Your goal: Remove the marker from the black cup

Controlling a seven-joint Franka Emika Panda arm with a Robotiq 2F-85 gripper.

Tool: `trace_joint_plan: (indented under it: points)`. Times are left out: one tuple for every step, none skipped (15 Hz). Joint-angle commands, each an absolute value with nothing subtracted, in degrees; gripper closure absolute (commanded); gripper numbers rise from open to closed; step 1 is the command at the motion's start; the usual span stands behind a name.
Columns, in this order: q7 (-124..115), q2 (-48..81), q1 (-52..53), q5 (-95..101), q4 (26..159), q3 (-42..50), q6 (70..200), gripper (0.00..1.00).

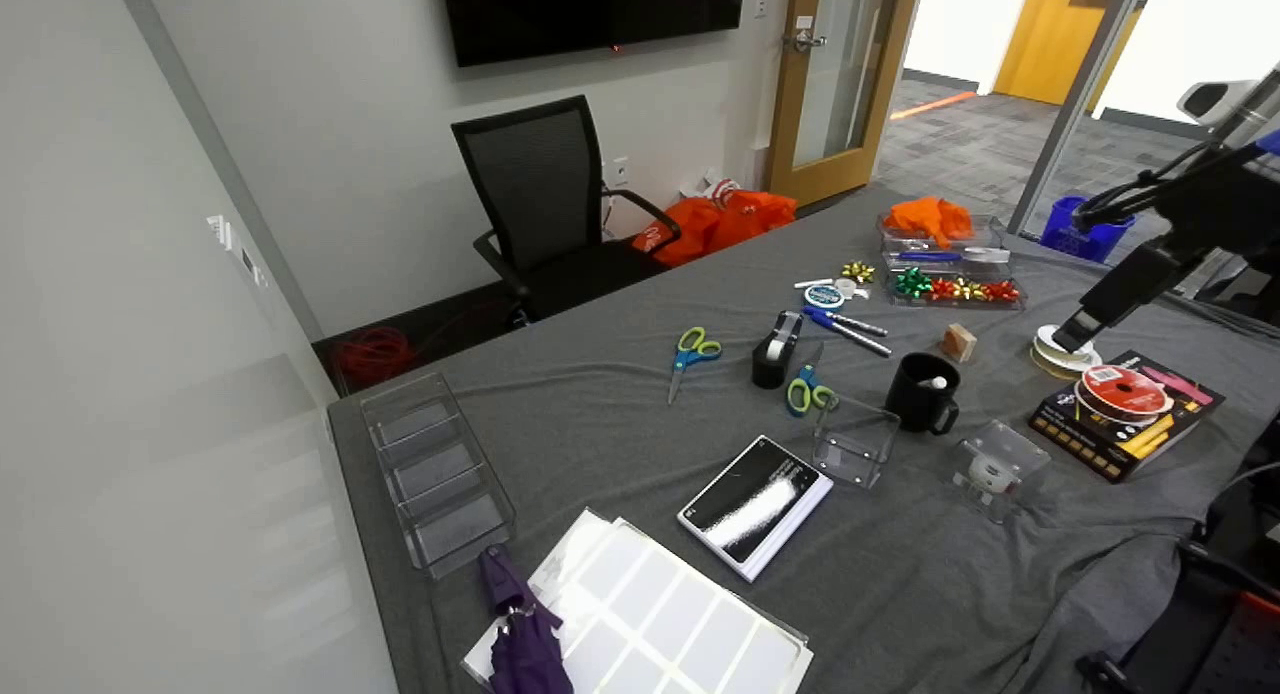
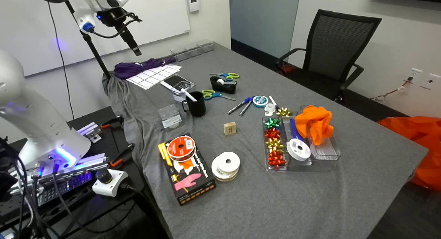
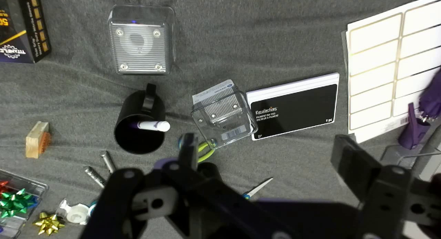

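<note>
Marker [image 2: 188, 95] in cup [image 2: 197, 107], slanting, white end up

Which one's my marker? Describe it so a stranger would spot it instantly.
On the grey-draped table, find the black cup with a side handle. The marker leans inside it, a white stick poking past the rim; the silver-barrelled pens nearby lie flat on the table instead.

Soft, even light lies on the gray cloth [image 1: 590, 419]; in an exterior view glare whitens the ink pad box [image 1: 756, 504] and the hallway wall [image 1: 957, 24] washes out. In the wrist view the gripper [image 3: 267, 147] is dark and blurred, and the inside of the black cup [image 3: 138, 107] is perhaps too shadowed to read.
</note>
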State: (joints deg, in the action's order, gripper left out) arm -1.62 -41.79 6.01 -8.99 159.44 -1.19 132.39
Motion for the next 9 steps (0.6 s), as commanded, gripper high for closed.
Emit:
trace_joint_plan:
  points:
    - [-1.51, -41.79, 5.84, -9.11, 159.36, -1.33, 132.26, 0.00]
    - [-1.51, -41.79, 5.84, -9.11, 159.36, -1.33, 132.26, 0.00]
    - [-1.51, -41.79, 5.84, -9.11, 159.36, -1.33, 132.26, 0.00]
    - [-1.51, -41.79, 5.84, -9.11, 159.36, -1.33, 132.26, 0.00]
    - [-1.51, -41.79, 5.84, -9.11, 159.36, -1.33, 132.26, 0.00]
    - [-1.51, -41.79, 5.84, -9.11, 159.36, -1.33, 132.26, 0.00]
    - [-1.51, -41.79, 5.84, -9.11, 159.36, -1.33, 132.26, 0.00]
    - [-2.67, -40.92, 5.26, -8.96, 158.84, -1.75, 132.60, 0.00]
    - [-3.90, -40.16, 4.71, -8.84, 158.40, -2.17, 132.83, 0.00]
